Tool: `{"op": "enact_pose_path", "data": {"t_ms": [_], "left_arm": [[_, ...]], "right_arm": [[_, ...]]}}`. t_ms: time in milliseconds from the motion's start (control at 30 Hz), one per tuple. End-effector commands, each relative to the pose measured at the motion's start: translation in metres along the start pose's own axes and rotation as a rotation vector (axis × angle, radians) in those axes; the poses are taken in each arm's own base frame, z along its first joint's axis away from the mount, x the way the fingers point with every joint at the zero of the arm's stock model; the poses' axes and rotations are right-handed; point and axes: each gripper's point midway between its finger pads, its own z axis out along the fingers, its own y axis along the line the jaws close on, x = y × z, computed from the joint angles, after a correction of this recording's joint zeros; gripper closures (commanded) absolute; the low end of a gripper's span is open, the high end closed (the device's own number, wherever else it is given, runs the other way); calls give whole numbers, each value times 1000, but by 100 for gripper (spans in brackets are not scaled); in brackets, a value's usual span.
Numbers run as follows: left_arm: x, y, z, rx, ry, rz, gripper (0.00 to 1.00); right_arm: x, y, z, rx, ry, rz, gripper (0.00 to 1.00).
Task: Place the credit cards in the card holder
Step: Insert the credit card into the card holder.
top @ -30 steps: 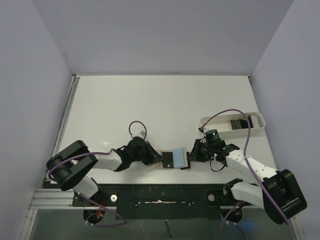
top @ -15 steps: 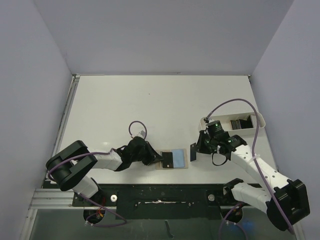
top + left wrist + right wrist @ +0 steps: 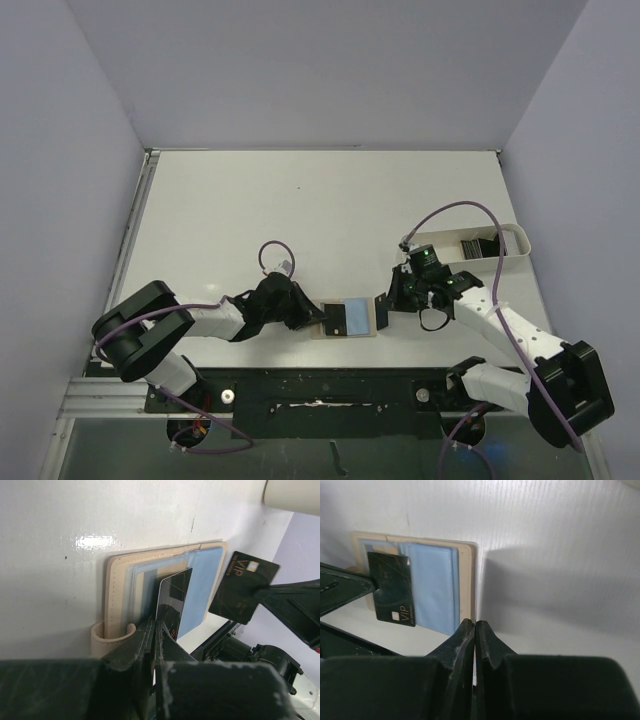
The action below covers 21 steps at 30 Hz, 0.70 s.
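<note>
The card holder [image 3: 358,318] lies open near the front edge, tan with light blue lining; it shows in the left wrist view [image 3: 117,587] and the right wrist view [image 3: 432,587]. My left gripper [image 3: 318,322] is shut on a black credit card [image 3: 172,597] that lies over the holder's left half. My right gripper [image 3: 386,308] is shut on a second black card [image 3: 243,587], held on edge just right of the holder's right edge. In the right wrist view that card is edge-on between the closed fingertips [image 3: 468,630].
A white oblong tray [image 3: 425,243] stands at the back right with more dark cards [image 3: 480,245] in it. A purple cable loops over the right arm towards the tray. The table's front edge runs just below the holder.
My right gripper lifted its card away from the holder, then came back close to the holder's right edge. The left gripper stayed put.
</note>
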Motion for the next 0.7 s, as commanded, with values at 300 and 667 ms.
{"op": "enact_pose_path", "data": {"t_ms": [300,667], "left_arm": [[-6,-14,1,19,-22,26,100],[-8,-15,-1,16,-34,28,100]], "right_arm": [[-1,-3,6,9,3,-27,100],[-27,26,-19,-95,-102,-28,100]]}}
